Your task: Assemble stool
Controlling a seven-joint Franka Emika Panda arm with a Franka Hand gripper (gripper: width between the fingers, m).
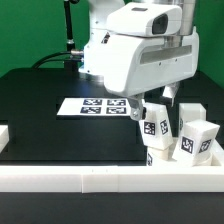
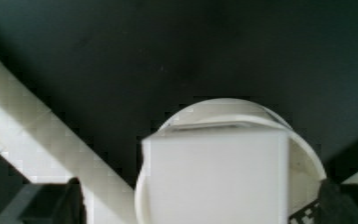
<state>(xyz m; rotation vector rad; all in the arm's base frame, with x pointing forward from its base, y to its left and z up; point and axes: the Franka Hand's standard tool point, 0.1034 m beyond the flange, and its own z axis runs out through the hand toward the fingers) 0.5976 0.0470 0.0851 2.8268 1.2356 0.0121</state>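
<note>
A white block leg [image 1: 155,126] with a black-and-white tag stands near the front rail at the exterior view's right. My gripper [image 1: 152,106] hangs over it, one dark finger on each side. In the wrist view the leg [image 2: 220,178] fills the space between my fingers [image 2: 44,203], with a small gap showing on both sides, so the jaws are open around it. Behind the leg is a rounded white shape [image 2: 224,112]; I cannot tell whether it is the seat. A second tagged leg [image 1: 196,138] stands just to the right, apart from the gripper.
The marker board [image 1: 95,105] lies flat on the black table behind the gripper. A long white border rail [image 1: 100,179] runs along the front, and another piece [image 1: 5,136] sits at the exterior view's left. In the wrist view a rail [image 2: 34,120] passes close beside the leg.
</note>
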